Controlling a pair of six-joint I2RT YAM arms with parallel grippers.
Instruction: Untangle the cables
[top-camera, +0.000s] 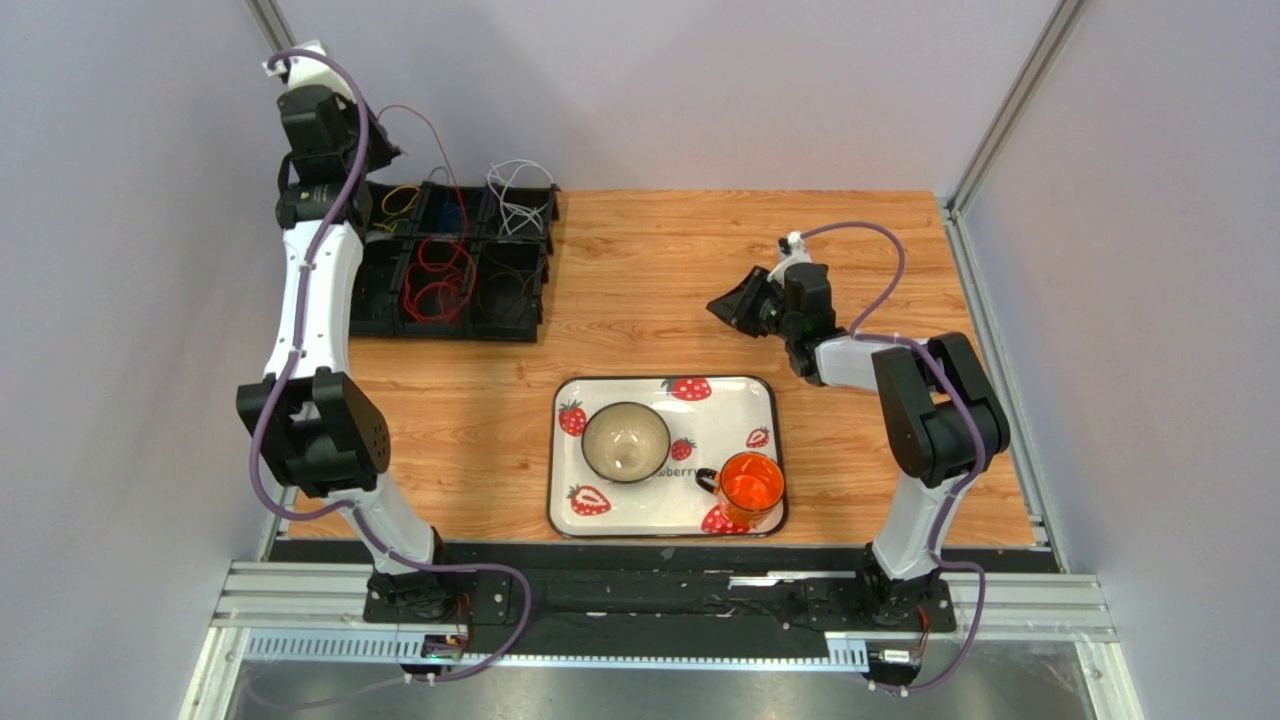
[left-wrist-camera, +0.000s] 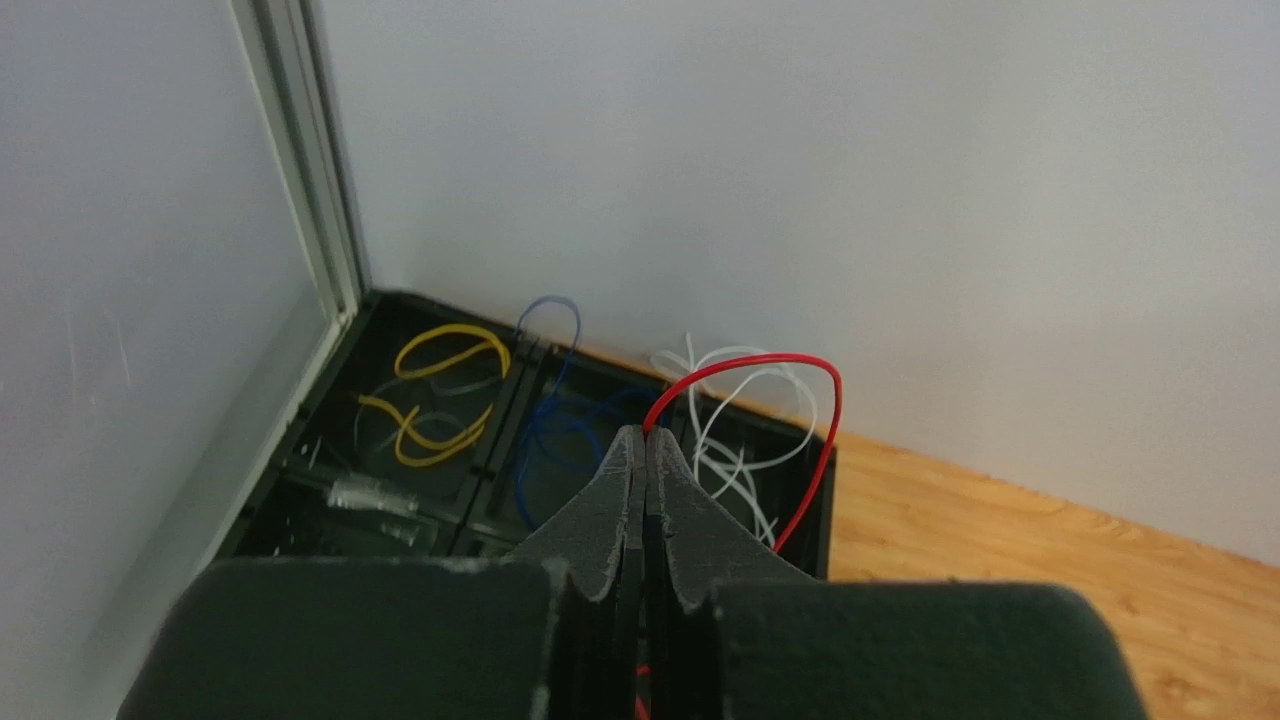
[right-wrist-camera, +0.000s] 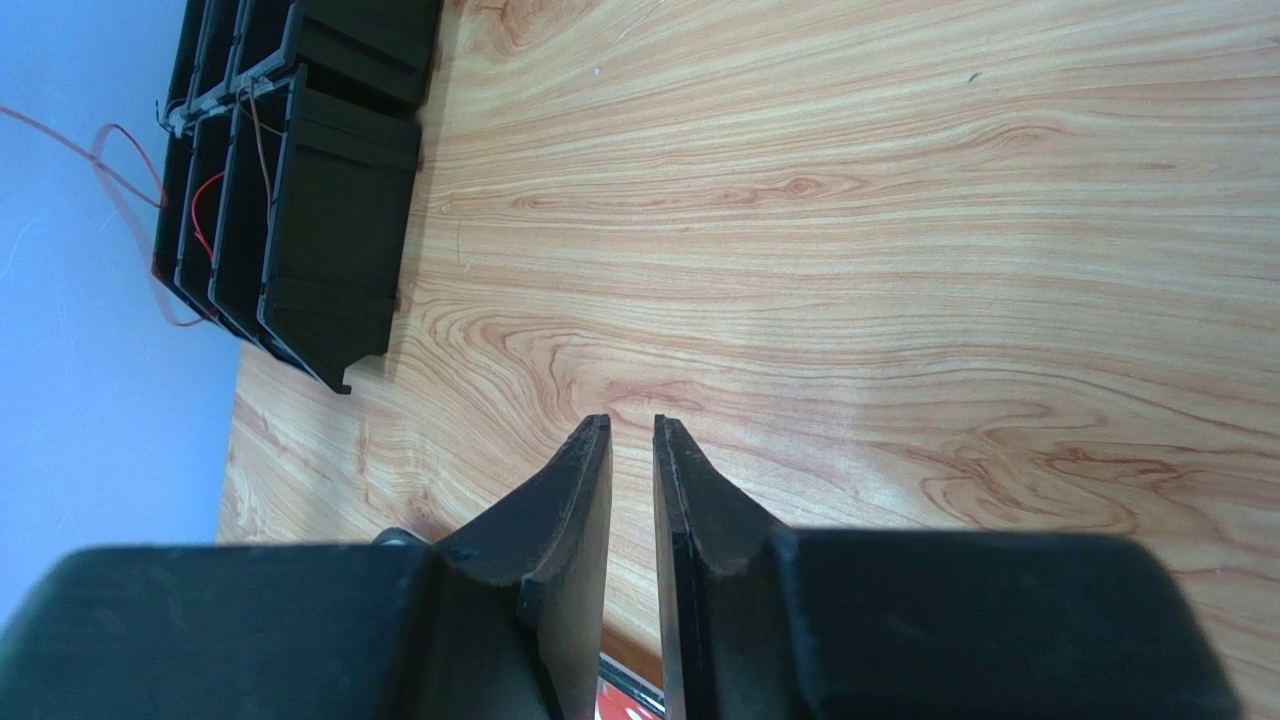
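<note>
My left gripper (top-camera: 385, 150) is raised above the back left corner and is shut on a thin red cable (left-wrist-camera: 751, 360). The cable loops up from the pinched fingertips (left-wrist-camera: 646, 435) and drops back into the black divided bin (top-camera: 519, 333). In the bin's compartments lie yellow cables (left-wrist-camera: 436, 360), blue cables (left-wrist-camera: 549, 308), white cables (left-wrist-camera: 706, 356) and more red loops (top-camera: 436, 278). My right gripper (top-camera: 729, 308) hovers over bare wood right of the bin. Its jaws stand a narrow gap apart and hold nothing (right-wrist-camera: 631, 423).
A strawberry-print tray (top-camera: 766, 393) at the front centre holds a beige bowl (top-camera: 625, 443) and an orange cup (top-camera: 750, 488). Walls close in the back and left sides. The bin (right-wrist-camera: 338, 225) and a red strand (right-wrist-camera: 113, 165) show in the right wrist view.
</note>
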